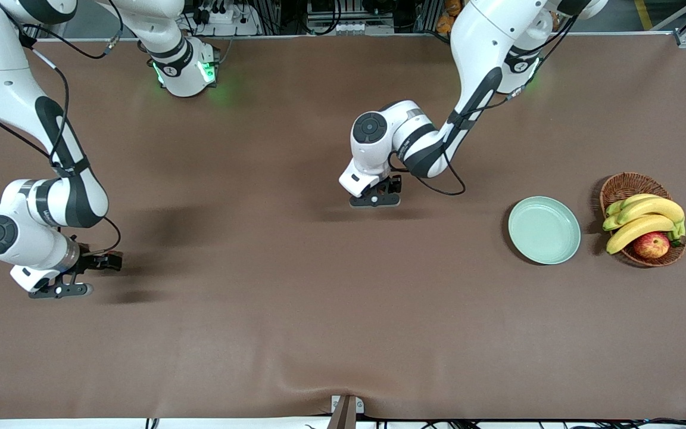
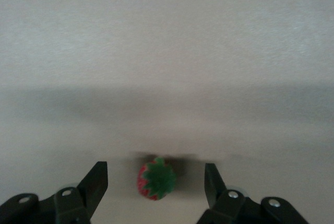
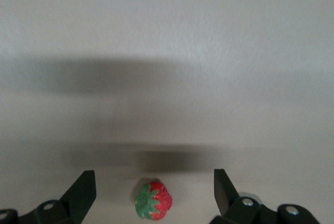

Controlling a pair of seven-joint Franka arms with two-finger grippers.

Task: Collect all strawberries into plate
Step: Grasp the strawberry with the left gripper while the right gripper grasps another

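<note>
On the brown bench (image 1: 295, 310), covered in a smooth matte sheet with a soft wrinkle along its near edge, the left gripper (image 1: 377, 196) sits low near the middle. Its wrist view shows its black fingers (image 2: 96, 182) spread, with a small strawberry (image 2: 156, 179) lying between them and touching neither. The berry's dark green star-shaped cap faces the camera, so its long axis seems to run away from the lens, though the picture is soft there.

The right gripper (image 1: 60, 289) hangs low at the right arm's end of the bench. Its fingers (image 3: 83, 192) are also spread, with a second strawberry (image 3: 153, 200) lying on the bench between them, untouched. This one lies on its side, cap toward one finger and red, dimpled body toward the other.

Toward the left arm's end lies the round, shallow, pale mint-green plate (image 1: 544, 230) with a smooth raised rim. Just beside it stands a brown wicker basket (image 1: 629, 185) holding yellow bananas (image 1: 644, 217) and a red-yellow apple (image 1: 651, 245).
</note>
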